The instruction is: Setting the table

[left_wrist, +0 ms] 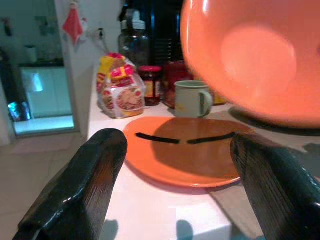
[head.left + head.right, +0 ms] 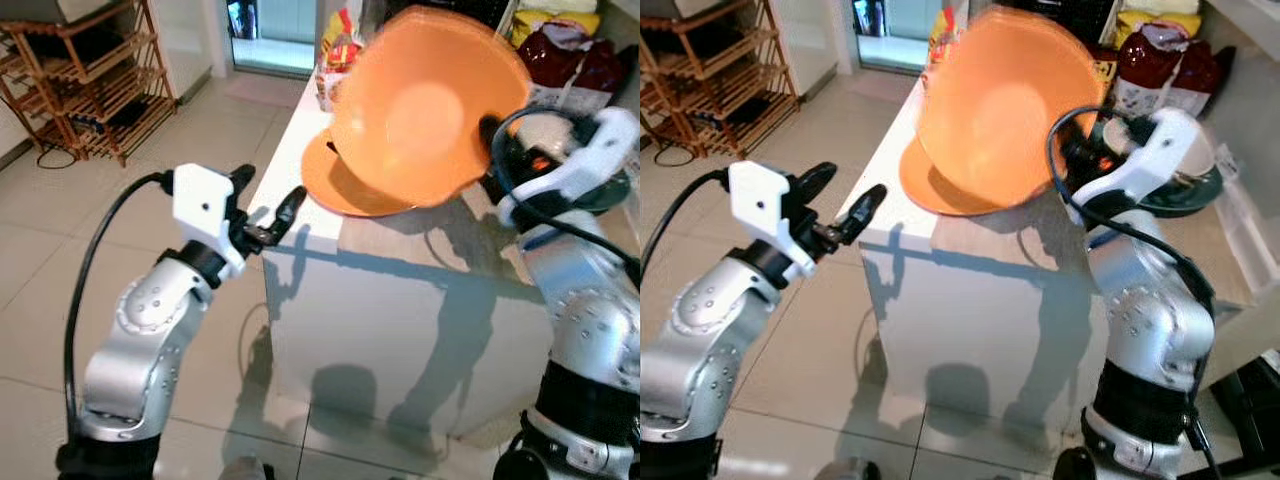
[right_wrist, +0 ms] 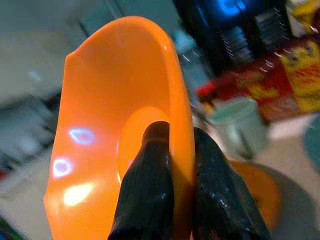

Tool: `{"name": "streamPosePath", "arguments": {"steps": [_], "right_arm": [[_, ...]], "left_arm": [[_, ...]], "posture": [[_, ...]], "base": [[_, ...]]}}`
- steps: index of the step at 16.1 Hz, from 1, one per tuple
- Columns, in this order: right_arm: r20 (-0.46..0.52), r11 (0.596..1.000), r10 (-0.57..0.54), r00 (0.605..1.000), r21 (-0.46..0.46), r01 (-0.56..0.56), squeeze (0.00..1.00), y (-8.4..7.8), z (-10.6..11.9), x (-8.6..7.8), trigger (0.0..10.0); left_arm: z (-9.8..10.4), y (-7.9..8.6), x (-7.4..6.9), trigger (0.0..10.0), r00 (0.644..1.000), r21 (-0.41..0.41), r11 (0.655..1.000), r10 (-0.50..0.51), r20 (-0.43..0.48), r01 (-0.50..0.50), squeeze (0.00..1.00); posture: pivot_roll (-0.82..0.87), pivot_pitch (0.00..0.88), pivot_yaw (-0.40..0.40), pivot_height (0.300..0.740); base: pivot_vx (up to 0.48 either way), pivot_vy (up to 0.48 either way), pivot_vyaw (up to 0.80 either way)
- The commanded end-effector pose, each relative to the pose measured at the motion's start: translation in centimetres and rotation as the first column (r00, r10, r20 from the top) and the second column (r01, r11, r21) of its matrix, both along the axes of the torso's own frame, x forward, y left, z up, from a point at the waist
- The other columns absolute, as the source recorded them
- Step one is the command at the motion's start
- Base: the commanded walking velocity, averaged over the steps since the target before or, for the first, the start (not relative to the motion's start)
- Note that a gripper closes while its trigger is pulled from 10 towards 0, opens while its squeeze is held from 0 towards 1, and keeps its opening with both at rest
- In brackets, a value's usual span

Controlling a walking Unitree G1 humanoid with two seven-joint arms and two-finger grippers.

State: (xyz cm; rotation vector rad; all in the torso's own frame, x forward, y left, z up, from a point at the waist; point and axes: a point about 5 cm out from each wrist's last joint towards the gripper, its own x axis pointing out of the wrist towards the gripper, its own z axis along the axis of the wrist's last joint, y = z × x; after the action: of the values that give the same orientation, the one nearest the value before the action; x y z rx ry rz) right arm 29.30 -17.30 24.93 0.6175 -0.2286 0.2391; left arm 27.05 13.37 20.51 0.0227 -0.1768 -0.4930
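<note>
Above the orange plate [image 2: 350, 190] on the surface [image 2: 400, 250], our right gripper [image 3: 181, 165] pinches the bowl [image 2: 430, 110] rim; we should probably level it before lowering. Left gripper [image 2: 268, 205] waits parted nearby.

2 bowls [image 2: 430, 110], 2 plates [image 1: 185, 155], 1 mug [image 1: 192, 98]

A wooden slatted rack [image 2: 85, 75] stands on the tiled floor [image 2: 130, 210], well out beyond the left gripper. Past that gripper's fingers on the white counter [image 1: 150, 210] sit a pale mug [image 1: 192, 98], a red-lidded jar [image 1: 150, 85] and a bagged snack [image 1: 120, 90]; a red bag [image 2: 1160, 65] lies behind the right gripper
</note>
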Motion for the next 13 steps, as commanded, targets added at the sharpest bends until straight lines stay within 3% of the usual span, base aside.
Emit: {"name": "streamPosePath", "arguments": {"steps": [1, 3, 5, 6, 11, 13], "right_arm": [[0.035, 0.999, -0.01, 0.999, 0.054, 0.009, 0.0, -0.3, 0.4, -1.0, 10.0], [0.019, 0.998, -0.048, 0.999, 0.042, 0.047, 0.0, -0.2, -0.7, -1.6, 10.0], [0.003, 0.994, -0.098, 0.995, -0.053, 0.098, 0.0, -0.4, -2.0, -2.2, 10.0], [-0.008, 0.992, -0.117, 0.993, -0.051, 0.116, 0.0, -0.6, -2.4, -2.3, 10.0], [0.008, 0.984, -0.156, 0.988, -0.085, 0.156, 0.0, -0.9, -2.6, -2.6, 10.0], [0.01, 0.981, -0.164, 0.986, -0.099, 0.164, 0.0, -1.0, -2.8, -2.9, 10.0]], "left_arm": [[0.6, -0.5, -0.2, 10.0, 1.0, 0.005, 1.0, -0.016, 0.018, 0.016, 0.0], [0.7, -0.6, -0.2, 10.0, 1.0, 0.001, 1.0, -0.018, 0.019, 0.018, 0.0], [0.6, -0.5, -0.2, 10.0, 1.0, 0.006, 1.0, -0.015, 0.018, 0.015, 0.0], [0.6, -0.4, -0.2, 10.0, 1.0, 0.008, 1.0, -0.013, 0.017, 0.013, 0.0], [0.3, -0.3, -0.1, 10.0, 1.0, 0.024, 1.0, -0.014, 0.002, 0.014, 0.0], [-0.1, -0.3, 0.1, 10.0, 1.0, 0.041, 0.999, 0.003, -0.009, -0.003, 0.0]], "posture": [[0.1, 0.048, -0.025, 0.74], [0.1, 0.049, -0.027, 0.74], [0.11, 0.049, -0.029, 0.74], [0.11, 0.047, -0.03, 0.74], [0.1, 0.045, -0.025, 0.74], [0.1, 0.041, -0.024, 0.74]], "base": [[0.0, 0.0, 0.0], [-0.137, 0.0, 0.0], [-0.287, 0.0, 0.0], [-0.289, 0.0, 0.0], [-0.299, 0.0, 0.0], [0.0, 0.0, 0.0]]}}
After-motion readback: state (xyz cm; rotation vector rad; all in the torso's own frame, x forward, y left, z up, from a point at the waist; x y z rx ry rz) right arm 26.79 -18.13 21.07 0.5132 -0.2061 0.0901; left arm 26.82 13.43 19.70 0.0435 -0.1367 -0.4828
